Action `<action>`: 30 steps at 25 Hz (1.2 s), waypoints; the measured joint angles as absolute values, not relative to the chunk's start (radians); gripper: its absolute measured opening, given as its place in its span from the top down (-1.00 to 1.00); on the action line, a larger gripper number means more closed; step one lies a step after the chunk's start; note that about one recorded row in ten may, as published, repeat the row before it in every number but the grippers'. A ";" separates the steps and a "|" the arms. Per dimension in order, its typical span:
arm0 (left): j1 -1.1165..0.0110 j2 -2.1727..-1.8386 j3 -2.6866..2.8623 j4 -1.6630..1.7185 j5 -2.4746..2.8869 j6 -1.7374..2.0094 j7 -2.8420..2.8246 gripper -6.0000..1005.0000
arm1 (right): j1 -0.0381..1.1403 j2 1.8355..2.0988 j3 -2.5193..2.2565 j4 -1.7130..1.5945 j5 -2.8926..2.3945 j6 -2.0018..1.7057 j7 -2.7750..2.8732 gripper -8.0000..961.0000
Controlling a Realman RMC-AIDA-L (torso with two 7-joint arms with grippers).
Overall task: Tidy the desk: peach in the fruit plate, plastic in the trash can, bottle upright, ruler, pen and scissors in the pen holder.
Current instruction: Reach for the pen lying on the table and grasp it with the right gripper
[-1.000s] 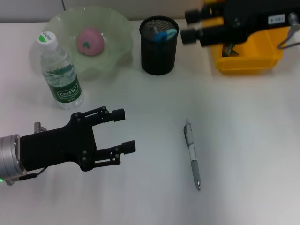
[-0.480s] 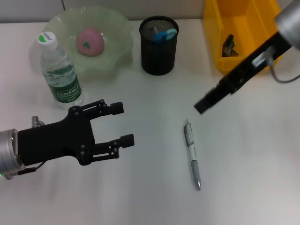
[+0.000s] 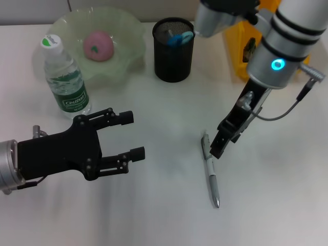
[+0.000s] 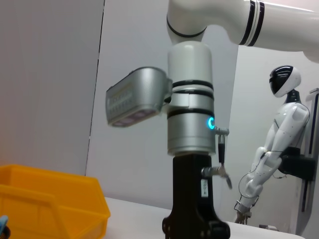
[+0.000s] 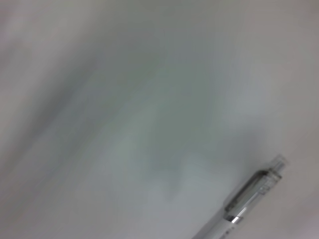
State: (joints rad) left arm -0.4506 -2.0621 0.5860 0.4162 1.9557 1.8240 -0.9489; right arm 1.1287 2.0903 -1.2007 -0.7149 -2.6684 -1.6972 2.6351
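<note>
The silver pen [image 3: 210, 173] lies flat on the white desk [image 3: 154, 215]; the right wrist view shows its clip end [image 5: 249, 198] close up. My right gripper [image 3: 216, 149] points down just over the pen's far end, open and holding nothing. At the near left my left gripper [image 3: 130, 136] hovers open and empty. The pink peach [image 3: 97, 45] rests in the green fruit plate [image 3: 128, 28]. Beside the plate the bottle [image 3: 64, 82] stands upright. Blue scissors handles [image 3: 179, 38] stick out of the black mesh pen holder [image 3: 173, 56]. I cannot make out the ruler.
The yellow trash bin [image 3: 233, 56] stands at the back right, mostly hidden behind my right arm [image 3: 279, 48], with a dark scrap [image 3: 250, 48] inside. The left wrist view shows the right arm [image 4: 189, 124] and the bin [image 4: 50, 204].
My right arm has swung from over the yellow bin down to the pen's far end. The left gripper has barely shifted. The pen has not moved.
</note>
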 joint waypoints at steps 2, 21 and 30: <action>-0.450 -2.062 0.586 0.416 1.956 1.824 -0.949 -0.57 | 1.138 2.091 -1.222 -0.686 -2.650 -1.672 2.645 -0.22; -0.446 -2.063 0.579 0.416 1.956 1.835 -0.953 -0.57 | 1.143 2.093 -1.584 -0.624 -2.448 -1.524 2.697 -0.18; -0.445 -2.063 0.578 0.416 1.956 1.841 -0.956 -0.57 | 1.141 2.092 -1.669 -0.622 -2.399 -1.485 2.716 -0.16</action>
